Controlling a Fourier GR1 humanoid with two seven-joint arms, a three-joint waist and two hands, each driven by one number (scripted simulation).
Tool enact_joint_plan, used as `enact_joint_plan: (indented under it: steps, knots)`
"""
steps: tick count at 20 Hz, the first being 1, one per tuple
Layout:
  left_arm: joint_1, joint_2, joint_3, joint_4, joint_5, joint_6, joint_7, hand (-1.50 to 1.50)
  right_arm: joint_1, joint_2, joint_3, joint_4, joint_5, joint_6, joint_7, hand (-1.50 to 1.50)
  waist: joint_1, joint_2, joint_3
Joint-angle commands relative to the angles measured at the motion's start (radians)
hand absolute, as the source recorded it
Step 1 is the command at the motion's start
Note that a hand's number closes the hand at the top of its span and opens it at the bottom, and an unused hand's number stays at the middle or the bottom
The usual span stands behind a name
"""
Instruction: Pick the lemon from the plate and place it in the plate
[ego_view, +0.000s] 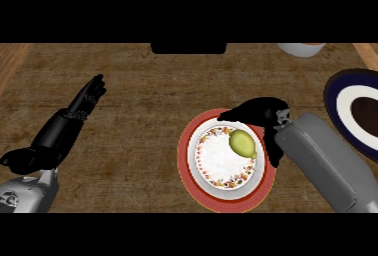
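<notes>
grey right forearm (325, 160) lay nearest; right hand (258, 112) had its fingers (236, 114) curled over the far rim of the red-rimmed plate (186, 165), just beside the lemon (242, 142) lying on the plate's right side; left hand (80, 106) rested at left, fingers straight, pressed together.

Counter (148, 85): mottled brown, with paler wood-grain strips at 9 and 3 o'clock. Red-rimmed plate (184, 167): white middle, ringed by orange-red floral print. Lemon (242, 143): yellow-green. Navy plate (334, 87) at 3 o'clock: white band, dark brown centre. Left hand (87, 97) and right hand (258, 111): black. Forearms (325, 160): grey.
</notes>
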Motion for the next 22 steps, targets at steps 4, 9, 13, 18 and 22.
enact_joint_plan:
  steps: [4,9,13,18,22]
  knots:
    - [-0.025,-0.047,0.015,0.028,-0.048,-0.013,0.013,0.00,0.004,0.050,0.040,0.130,0.134,-0.051,-0.092,-1.50,0.002,0.001,0.000]
    - [-0.058,-0.052,0.060,0.087,-0.071,-0.055,-0.029,0.00,0.079,0.062,0.036,0.058,0.195,-0.053,-0.092,-1.50,-0.004,0.000,0.000]
    - [0.005,-0.053,0.061,-0.038,-0.061,-0.073,0.037,0.00,0.054,0.106,0.030,0.182,0.258,-0.139,-0.145,-1.50,0.004,0.000,0.000]
    - [-0.035,-0.097,0.046,0.038,-0.094,-0.048,0.006,0.00,0.017,0.066,0.093,0.173,0.294,-0.182,-0.318,1.50,0.002,0.003,0.000]
    - [-0.025,-0.109,0.047,0.016,-0.108,-0.054,0.019,0.00,0.047,0.135,0.073,0.199,0.346,-0.301,-0.295,1.50,0.002,0.002,0.000]
